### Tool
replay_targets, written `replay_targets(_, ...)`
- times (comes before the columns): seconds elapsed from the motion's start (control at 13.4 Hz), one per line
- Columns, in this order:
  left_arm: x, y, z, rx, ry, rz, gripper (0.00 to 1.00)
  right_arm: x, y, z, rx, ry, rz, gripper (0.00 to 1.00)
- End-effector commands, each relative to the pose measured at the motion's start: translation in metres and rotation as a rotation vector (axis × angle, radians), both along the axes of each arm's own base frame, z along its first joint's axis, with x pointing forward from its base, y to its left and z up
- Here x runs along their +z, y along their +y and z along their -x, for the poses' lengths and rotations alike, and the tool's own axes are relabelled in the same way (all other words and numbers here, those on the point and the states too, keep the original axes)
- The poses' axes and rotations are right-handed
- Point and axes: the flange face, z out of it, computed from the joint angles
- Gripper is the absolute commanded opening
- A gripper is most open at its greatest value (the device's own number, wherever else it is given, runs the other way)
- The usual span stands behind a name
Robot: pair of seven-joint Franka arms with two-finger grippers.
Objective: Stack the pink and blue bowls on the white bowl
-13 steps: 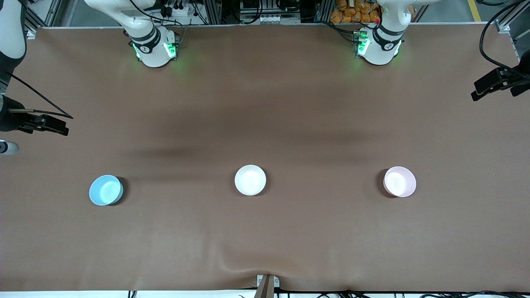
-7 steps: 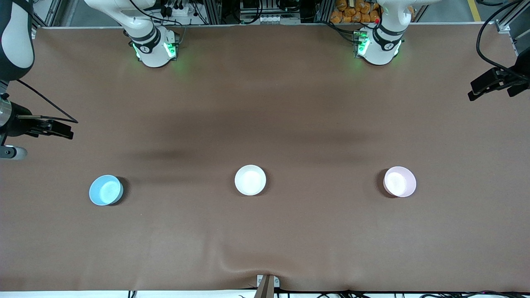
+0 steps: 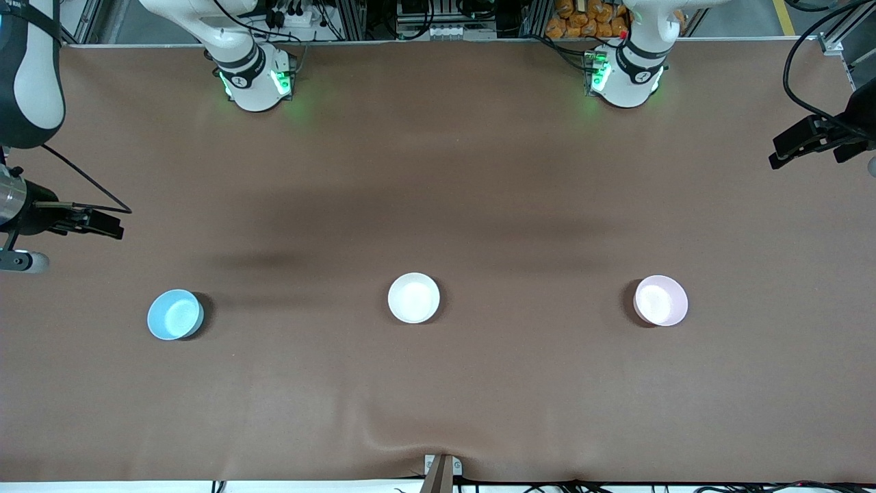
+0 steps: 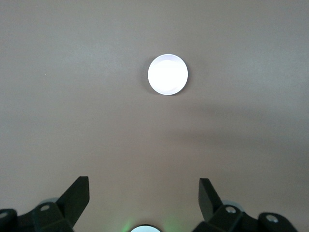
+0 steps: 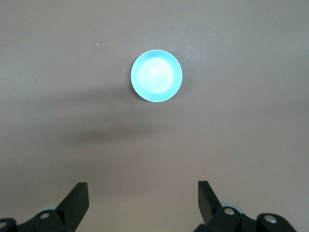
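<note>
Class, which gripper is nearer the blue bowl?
Right. The right gripper hangs open above the table by the blue bowl; the left gripper hangs open at the pink bowl's end.

Three bowls sat on the worktop point(image 3: 479, 171): one blue bowl point(image 3: 175, 314), one white bowl point(image 3: 413, 298) and one pink bowl point(image 3: 660, 300). Two claws were in view, the left claw point(image 4: 144, 199) and the right claw point(image 5: 143, 199), each with two spread fingers.

A brown cloth-covered table point(image 3: 438, 171) carries three small round plastic bowls well apart in a row: light blue point(image 3: 175, 314), plain white point(image 3: 413, 298), pale pink point(image 3: 660, 300).
</note>
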Motion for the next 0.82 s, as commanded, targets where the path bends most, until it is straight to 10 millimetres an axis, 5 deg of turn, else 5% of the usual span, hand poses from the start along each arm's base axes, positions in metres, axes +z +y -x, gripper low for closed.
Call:
replay_targets(0.0,0.0020,-0.0019,-0.0014,0.000,-0.010,0.017,1.00,-0.0018,-0.0031,-0.0017,-0.006,-0.008,0.009,1.00)
replay_targets(0.75,-0.0031,0.0027,-0.0028,0.010,-0.005,0.028,1.00,-0.0104,-0.0032,-0.0043,-0.004,-0.011,0.010,1.00)
